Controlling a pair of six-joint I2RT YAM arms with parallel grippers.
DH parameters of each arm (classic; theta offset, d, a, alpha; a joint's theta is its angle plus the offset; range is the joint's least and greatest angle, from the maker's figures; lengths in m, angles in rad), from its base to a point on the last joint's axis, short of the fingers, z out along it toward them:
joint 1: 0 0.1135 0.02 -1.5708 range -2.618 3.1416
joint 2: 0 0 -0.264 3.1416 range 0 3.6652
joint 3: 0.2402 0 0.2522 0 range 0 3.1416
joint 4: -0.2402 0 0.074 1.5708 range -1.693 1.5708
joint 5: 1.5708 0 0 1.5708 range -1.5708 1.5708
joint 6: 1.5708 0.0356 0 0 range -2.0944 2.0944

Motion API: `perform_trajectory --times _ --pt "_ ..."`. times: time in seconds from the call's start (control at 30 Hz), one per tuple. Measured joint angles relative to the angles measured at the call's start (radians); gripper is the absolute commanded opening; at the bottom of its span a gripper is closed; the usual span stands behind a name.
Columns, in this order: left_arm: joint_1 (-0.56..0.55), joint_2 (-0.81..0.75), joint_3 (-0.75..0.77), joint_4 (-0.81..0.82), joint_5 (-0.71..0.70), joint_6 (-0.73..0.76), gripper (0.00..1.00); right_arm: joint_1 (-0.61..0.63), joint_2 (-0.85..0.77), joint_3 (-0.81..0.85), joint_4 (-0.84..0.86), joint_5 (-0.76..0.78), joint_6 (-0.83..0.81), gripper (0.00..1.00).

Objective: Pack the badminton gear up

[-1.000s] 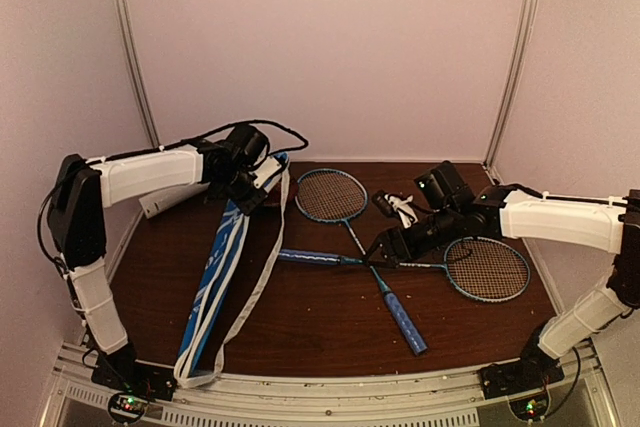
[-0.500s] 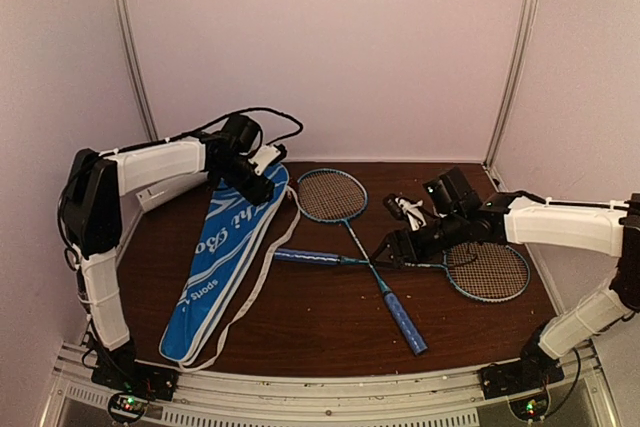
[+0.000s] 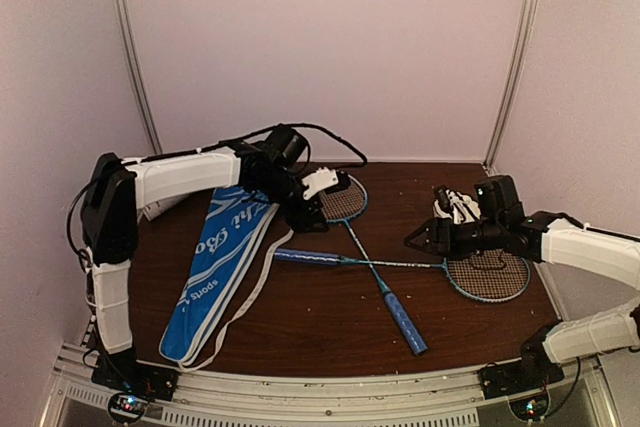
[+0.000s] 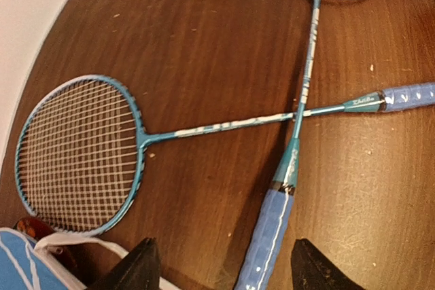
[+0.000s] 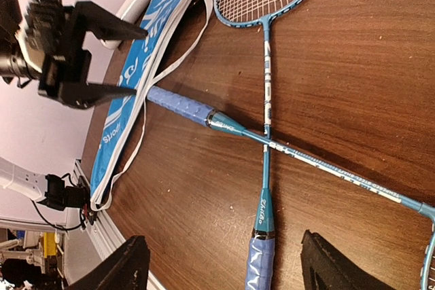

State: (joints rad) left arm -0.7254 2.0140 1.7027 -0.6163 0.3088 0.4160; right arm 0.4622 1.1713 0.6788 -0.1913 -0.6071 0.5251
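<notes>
1. A long blue racket bag with white letters (image 3: 215, 267) lies flat on the left side of the brown table (image 3: 320, 342).
2. The left gripper (image 5: 139, 60) hangs near its far end, fingers apart, holding nothing.
3. Two thin rackets with blue handles (image 3: 366, 261) lie crossed in the middle.
4. The right gripper (image 5: 224, 252) hangs on the right, fingers apart, holding nothing.

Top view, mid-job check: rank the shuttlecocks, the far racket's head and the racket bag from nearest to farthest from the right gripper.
1. shuttlecocks: just beyond the right gripper, slightly to its right.
2. far racket's head: off to its left, toward the back.
3. racket bag: far left, clearly the farthest.
</notes>
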Motion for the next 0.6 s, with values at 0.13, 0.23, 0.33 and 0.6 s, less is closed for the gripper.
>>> perform_trajectory --times 0.13,0.23,0.33,0.6 --pt "-0.052 0.089 0.053 -0.03 0.01 0.076 0.69 -0.044 -0.056 -0.031 0.013 -0.006 0.031 0.8" --pt "-0.066 0.151 0.077 -0.061 0.005 0.118 0.7 -0.067 -0.089 -0.056 0.025 -0.014 0.051 0.8" --pt "-0.074 0.214 0.114 -0.1 -0.007 0.153 0.7 -0.085 -0.109 -0.079 0.033 -0.023 0.066 0.8" --pt "-0.106 0.296 0.179 -0.171 -0.04 0.208 0.46 -0.105 -0.15 -0.119 0.047 -0.029 0.094 0.81"
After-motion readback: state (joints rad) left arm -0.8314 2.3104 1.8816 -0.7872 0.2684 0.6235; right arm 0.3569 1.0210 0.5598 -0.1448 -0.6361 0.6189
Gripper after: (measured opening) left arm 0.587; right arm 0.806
